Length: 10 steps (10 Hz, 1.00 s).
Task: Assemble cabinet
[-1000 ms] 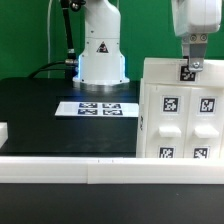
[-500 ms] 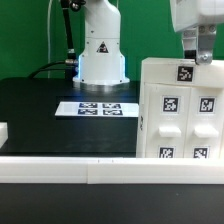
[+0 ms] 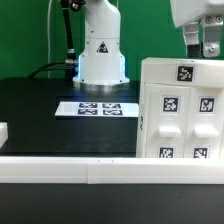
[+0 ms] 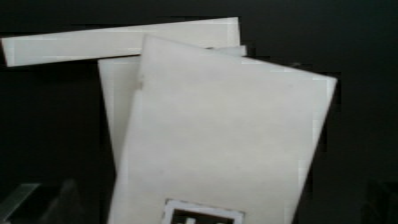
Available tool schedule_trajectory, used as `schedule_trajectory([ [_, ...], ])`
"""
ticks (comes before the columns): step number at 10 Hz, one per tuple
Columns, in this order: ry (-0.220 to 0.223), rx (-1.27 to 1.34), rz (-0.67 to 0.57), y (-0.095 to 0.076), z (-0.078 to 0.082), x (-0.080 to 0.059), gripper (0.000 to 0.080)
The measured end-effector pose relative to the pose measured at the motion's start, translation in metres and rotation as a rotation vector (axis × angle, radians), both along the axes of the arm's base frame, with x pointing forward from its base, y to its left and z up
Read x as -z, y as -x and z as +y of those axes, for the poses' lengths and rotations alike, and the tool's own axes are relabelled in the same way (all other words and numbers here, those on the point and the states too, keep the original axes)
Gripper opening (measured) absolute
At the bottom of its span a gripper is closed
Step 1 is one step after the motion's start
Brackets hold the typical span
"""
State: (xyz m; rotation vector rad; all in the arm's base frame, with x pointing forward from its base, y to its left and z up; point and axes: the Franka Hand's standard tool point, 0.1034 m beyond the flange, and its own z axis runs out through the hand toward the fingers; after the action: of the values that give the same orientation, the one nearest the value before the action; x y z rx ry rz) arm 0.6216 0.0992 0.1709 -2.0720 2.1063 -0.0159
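I'm holding the gripper [image 3: 203, 45] just above the top edge of the cabinet [image 3: 180, 110], which is standing upright at the exterior view's right, beside the border rail [image 3: 70, 166]. Its fingers are parted, and nothing is hanging from them. Looking down at the cabinet [image 4: 214, 130] in the wrist view, I'm judging that the gripper needs to stay up and clear, so the tall box is not tipping.

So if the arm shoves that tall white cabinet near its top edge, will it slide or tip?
The cabinet stands upright, taller than it looks wide, so a high push may tip it rather than slide it. Its flat, straight faces look like rigid plastic, unlikely to flex. The gripper hangs just above its top; a lower push seems safer.
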Motion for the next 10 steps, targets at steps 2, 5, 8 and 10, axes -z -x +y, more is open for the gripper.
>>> schedule_trajectory([
  [2,0.011,-0.187,0.020,0.0020,0.0040,-0.0029,0.0797],
  [5,0.040,-0.445,-0.012,-0.0010,0.0009,-0.0066,0.0797],
  [8,0.066,-0.665,-0.043,-0.0011,0.0004,-0.0066,0.0797],
  [10,0.090,-0.857,-0.068,-0.0013,-0.0008,-0.0068,0.0797],
])
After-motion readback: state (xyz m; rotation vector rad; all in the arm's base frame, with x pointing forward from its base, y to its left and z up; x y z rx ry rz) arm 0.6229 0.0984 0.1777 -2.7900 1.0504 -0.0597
